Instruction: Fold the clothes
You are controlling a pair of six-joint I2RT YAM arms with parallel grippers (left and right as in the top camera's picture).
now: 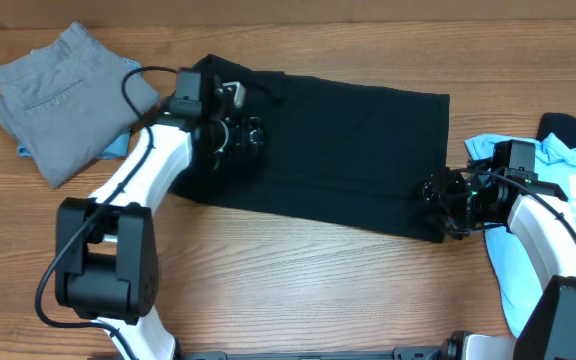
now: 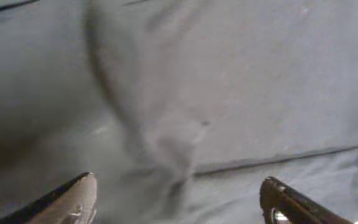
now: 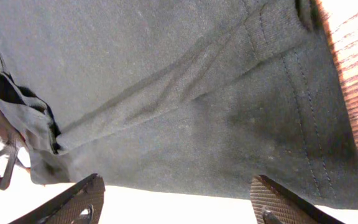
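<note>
Lying folded lengthwise on the table (image 1: 298,290), the black T-shirt (image 1: 348,150) sat under the left gripper (image 1: 236,132) and right gripper (image 1: 440,192), both with jaws apart and empty. A crosswise fold appeared due, requiring a firm edge pinch.

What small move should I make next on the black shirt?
Probably close the right gripper on the black T-shirt's right hem corner. Its jaws stand open over that edge, the shirt lies as a long flat band, and the left gripper is open at the other end, so folding across looks next.
</note>
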